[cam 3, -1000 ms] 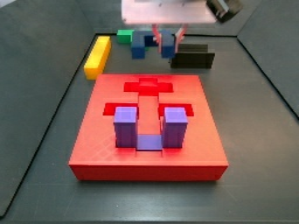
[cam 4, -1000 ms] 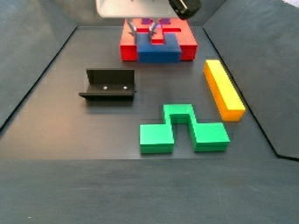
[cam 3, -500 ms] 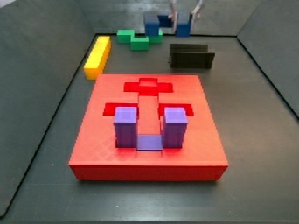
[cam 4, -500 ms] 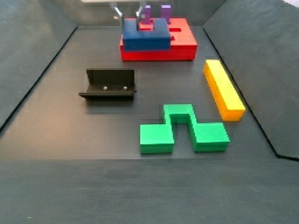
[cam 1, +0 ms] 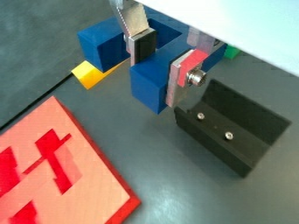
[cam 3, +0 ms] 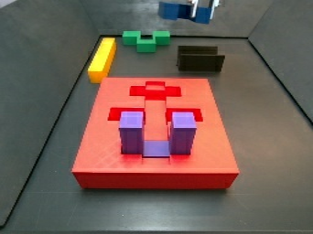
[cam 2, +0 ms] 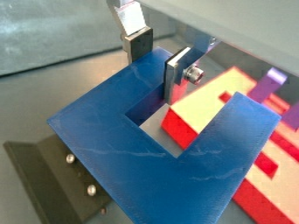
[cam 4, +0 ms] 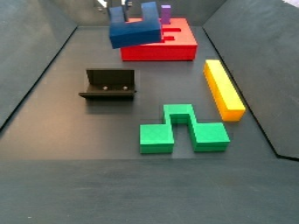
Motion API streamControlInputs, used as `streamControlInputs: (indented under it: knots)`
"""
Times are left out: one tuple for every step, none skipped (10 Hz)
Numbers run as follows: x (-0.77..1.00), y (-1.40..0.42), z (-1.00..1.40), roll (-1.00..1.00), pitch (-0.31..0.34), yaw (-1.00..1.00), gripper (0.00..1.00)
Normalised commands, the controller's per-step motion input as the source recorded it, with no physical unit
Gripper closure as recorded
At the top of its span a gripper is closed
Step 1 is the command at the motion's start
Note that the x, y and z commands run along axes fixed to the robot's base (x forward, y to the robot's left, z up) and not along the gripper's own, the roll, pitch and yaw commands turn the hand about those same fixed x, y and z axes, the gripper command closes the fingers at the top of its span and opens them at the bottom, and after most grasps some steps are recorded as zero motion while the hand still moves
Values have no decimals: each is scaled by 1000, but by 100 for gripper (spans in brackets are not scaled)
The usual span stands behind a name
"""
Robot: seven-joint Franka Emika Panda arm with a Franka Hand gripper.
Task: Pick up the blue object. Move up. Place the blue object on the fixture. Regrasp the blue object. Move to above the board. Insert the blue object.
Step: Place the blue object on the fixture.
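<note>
My gripper [cam 1: 163,59] is shut on the blue object [cam 1: 146,74], a deep-blue U-shaped block, with the silver fingers [cam 1: 187,74] clamped across one wall of it. In both side views the blue object [cam 4: 135,33] [cam 3: 180,9] hangs high in the air, tilted, under the gripper [cam 4: 132,12]. The fixture [cam 3: 200,58] [cam 4: 107,84], a black bracket, stands on the floor below and beside it; it also shows in both wrist views [cam 1: 233,127] [cam 2: 59,175]. The red board [cam 3: 153,128] [cam 4: 163,45] lies flat, with recesses in its top.
A purple U-shaped block [cam 3: 156,132] stands on the board's near part. A yellow bar [cam 3: 102,57] [cam 4: 223,87] lies beside the board. A green notched block [cam 3: 146,38] [cam 4: 181,129] rests on the floor beyond the fixture. Dark walls enclose the floor.
The gripper has risen with the blue object in it, from lower in the air near the fixture to the upper edge of both side views.
</note>
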Motion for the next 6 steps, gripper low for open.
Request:
streamControlInputs:
  knots:
    - [529, 154, 51, -709, -254, -243, 100]
    - [529, 186, 54, -789, -391, -366, 100]
    - [517, 163, 46, -774, -417, -409, 100]
    - [477, 146, 40, -757, -434, -420, 100]
    - [454, 177, 0, -691, -369, -346, 100]
    - [374, 154, 3, -754, -309, -263, 100]
